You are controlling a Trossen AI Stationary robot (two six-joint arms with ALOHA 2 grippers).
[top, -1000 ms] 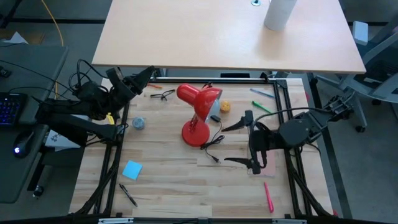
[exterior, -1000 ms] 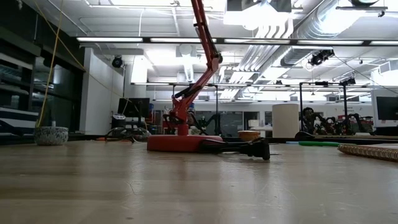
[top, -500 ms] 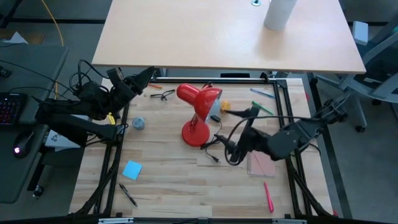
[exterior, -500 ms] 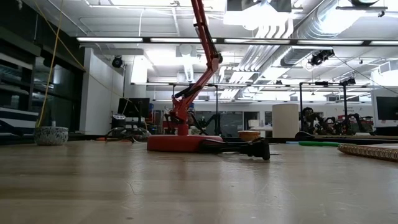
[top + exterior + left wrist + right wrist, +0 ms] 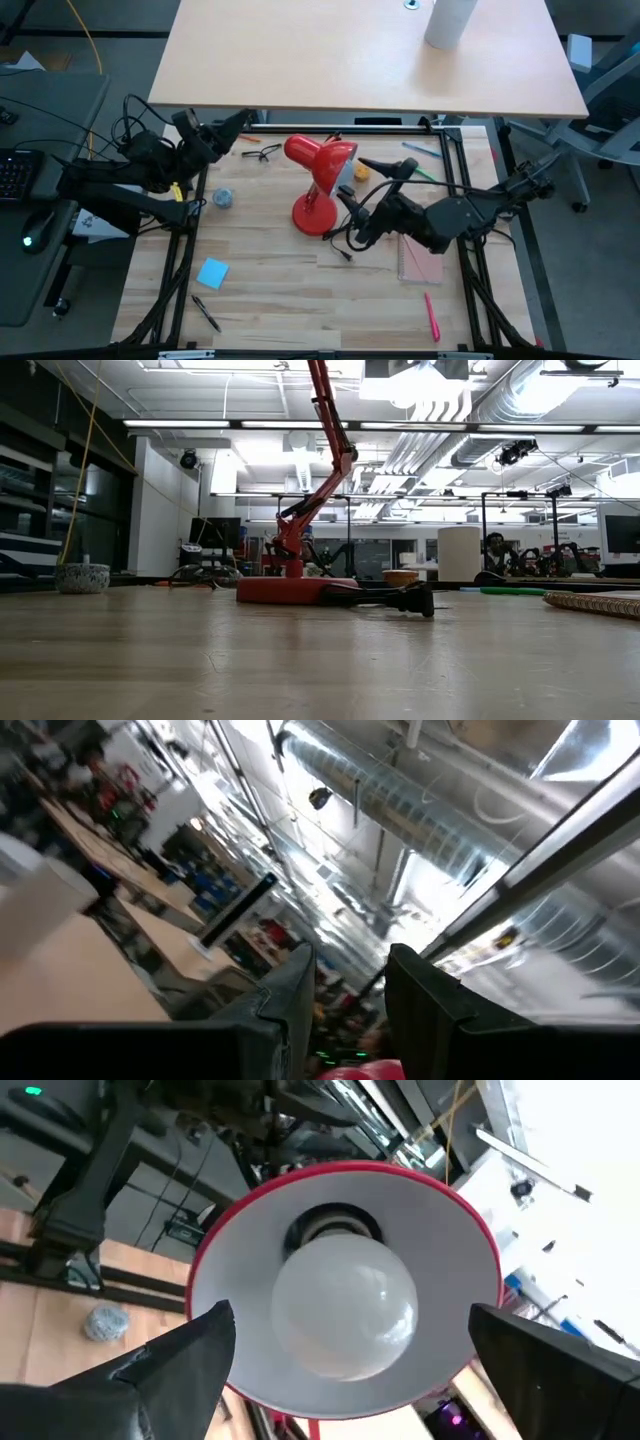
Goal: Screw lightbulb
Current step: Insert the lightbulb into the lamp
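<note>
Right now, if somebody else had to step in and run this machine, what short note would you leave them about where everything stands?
Right gripper: open, empty, at the mouth of the red lamp shade, one finger on each side of the bulb, not touching it.
Left gripper: parked at the table's far left corner, holding nothing visible.
Lightbulb: already sitting in the shade's socket; how tightly it is screwed cannot be told.
Lamp base: standing mid-table.
Done: approach to the bulb.
Left: close on the bulb, twist it home, release.

One lightbulb (image 5: 343, 1310), one red lamp (image 5: 318, 160), two tools (image 5: 366, 182).
</note>
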